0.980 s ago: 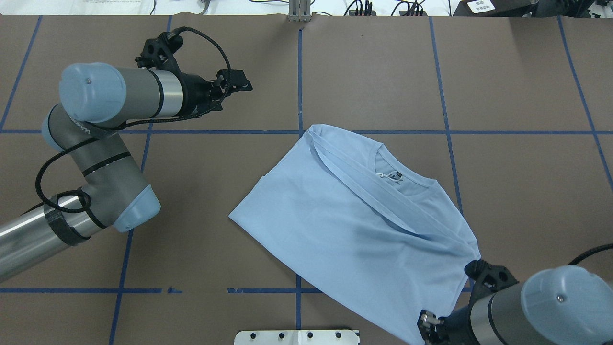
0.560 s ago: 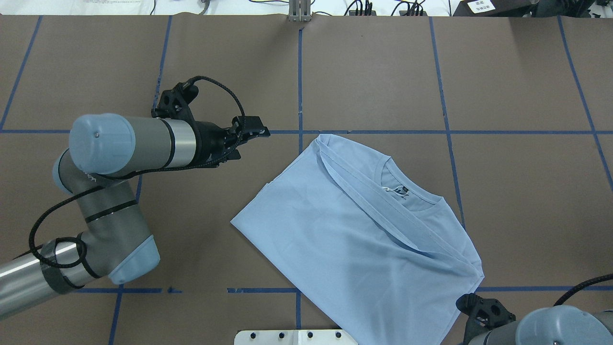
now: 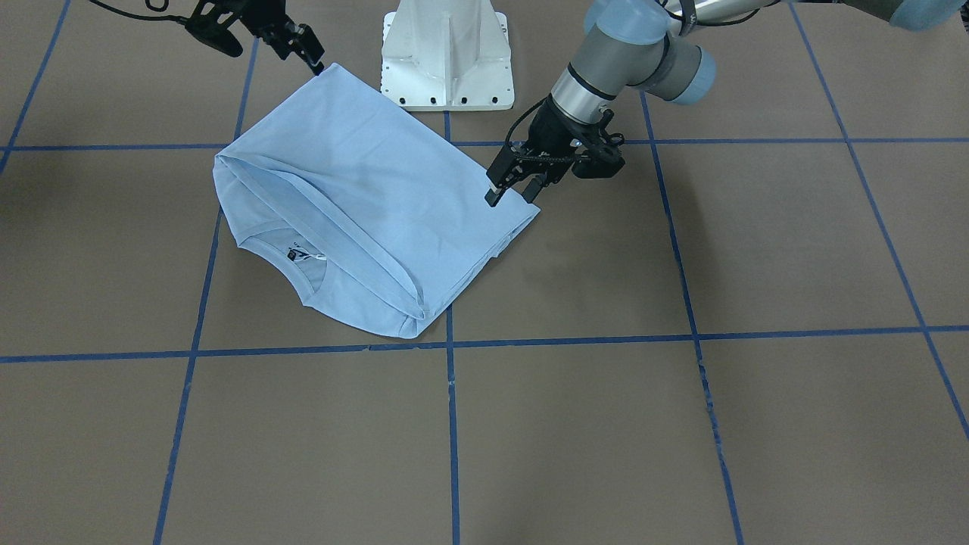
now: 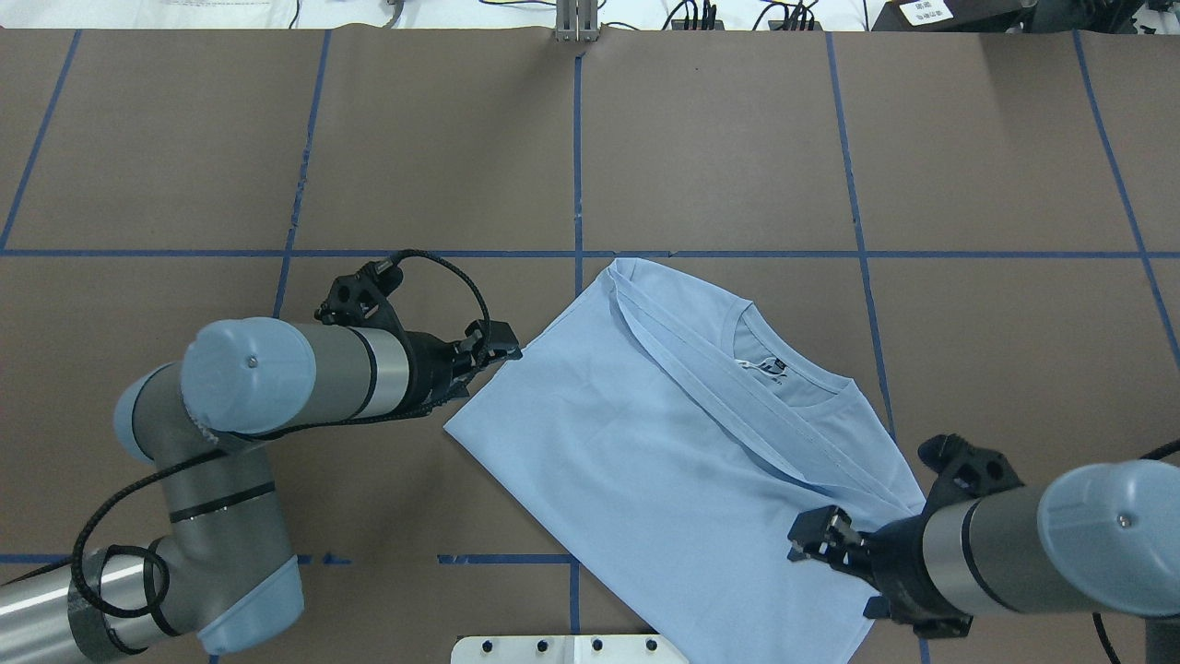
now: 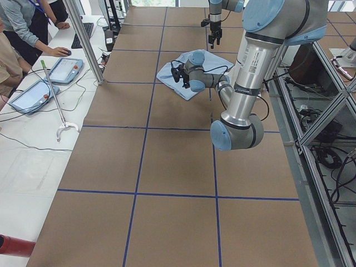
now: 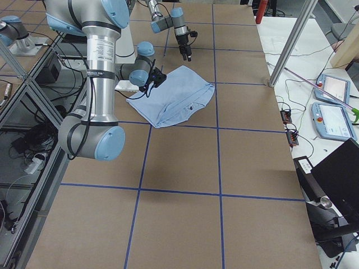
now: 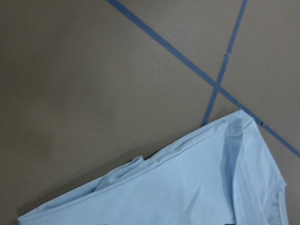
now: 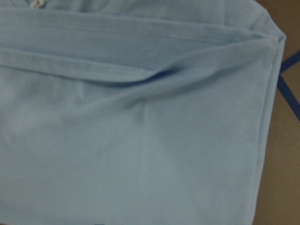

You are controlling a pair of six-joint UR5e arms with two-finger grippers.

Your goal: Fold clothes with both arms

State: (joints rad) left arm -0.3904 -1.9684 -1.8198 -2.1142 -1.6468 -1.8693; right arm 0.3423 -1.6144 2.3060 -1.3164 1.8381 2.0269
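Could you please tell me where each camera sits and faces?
Front-facing: across brown table, facing robot; white pedestal base, black left gripper, right gripper.
Overhead: behind robot, looking down; grey left arm, right arm.
Exterior left: table's left end, looking along; left arm nearest.
Exterior right: opposite end; right arm nearest.
Left wrist: down at light blue T-shirt edge; no body.
Right wrist: close on shirt; no body.
Shared: first two show dark collar label.

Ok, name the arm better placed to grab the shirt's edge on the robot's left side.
Left. The left gripper hangs open right over that edge of the T-shirt; the right gripper is across the cloth, at the opposite corner.
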